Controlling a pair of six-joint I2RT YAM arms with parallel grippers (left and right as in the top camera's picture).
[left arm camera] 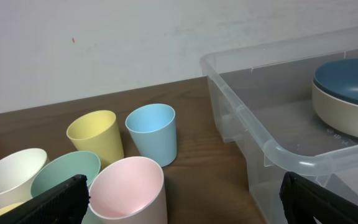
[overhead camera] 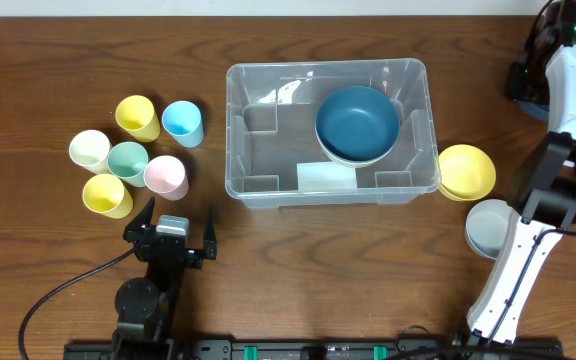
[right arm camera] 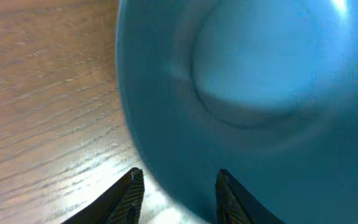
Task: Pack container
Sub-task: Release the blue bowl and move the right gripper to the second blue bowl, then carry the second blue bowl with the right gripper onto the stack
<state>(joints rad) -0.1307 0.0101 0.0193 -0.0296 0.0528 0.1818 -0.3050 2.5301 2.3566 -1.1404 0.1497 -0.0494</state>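
**Overhead view:** bright, even light from above, sharp throughout. Soft, short shadows lie beside the cups (overhead camera: 128, 158), and white glints mark the walls of the clear container (overhead camera: 233, 140).

**Left wrist view:** the pale wall (left arm camera: 104, 37) is evenly lit. The left fingers (left arm camera: 61, 199) are dark and blurred.

**Right wrist view:** the blue bowl (right arm camera: 260, 93) is wholly out of focus. Glare lies on the bench (right arm camera: 42, 93) between the blurred right fingers (right arm camera: 129, 193).
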